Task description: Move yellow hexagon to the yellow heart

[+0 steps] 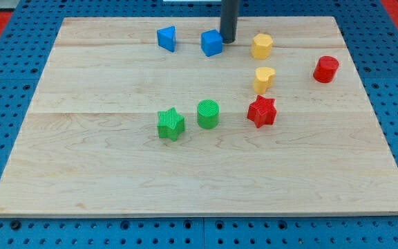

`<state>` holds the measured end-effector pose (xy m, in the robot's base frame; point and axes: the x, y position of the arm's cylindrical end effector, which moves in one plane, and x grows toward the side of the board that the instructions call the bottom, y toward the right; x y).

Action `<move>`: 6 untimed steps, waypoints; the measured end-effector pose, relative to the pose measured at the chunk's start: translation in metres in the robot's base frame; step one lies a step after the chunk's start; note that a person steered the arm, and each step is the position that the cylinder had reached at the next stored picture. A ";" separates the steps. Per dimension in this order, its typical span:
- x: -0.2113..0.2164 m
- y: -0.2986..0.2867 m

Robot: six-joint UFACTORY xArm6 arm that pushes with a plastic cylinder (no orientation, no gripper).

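The rod descended from the view's top edge, and my tip (227, 40) rested on the board (116, 173) near its top edge. The tip held nothing; it stood just beside the blue cube (212, 43), on that block's right, apparently touching it. The yellow hexagon (262, 46) lay to the right of the tip, apart from it. The yellow heart (264, 79) lay directly below the hexagon, near but not touching. A blue block (166, 38), of wedge-like shape, sat left of the cube. The red star (262, 111) lay just below the heart. A red cylinder (326, 69) sat toward the board's right edge. The green cylinder (208, 113) and green star (171, 124) sat side by side near the board's centre.
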<state>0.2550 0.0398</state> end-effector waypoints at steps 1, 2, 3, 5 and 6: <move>0.000 -0.026; 0.000 -0.036; -0.012 -0.009; -0.045 0.075; -0.017 0.086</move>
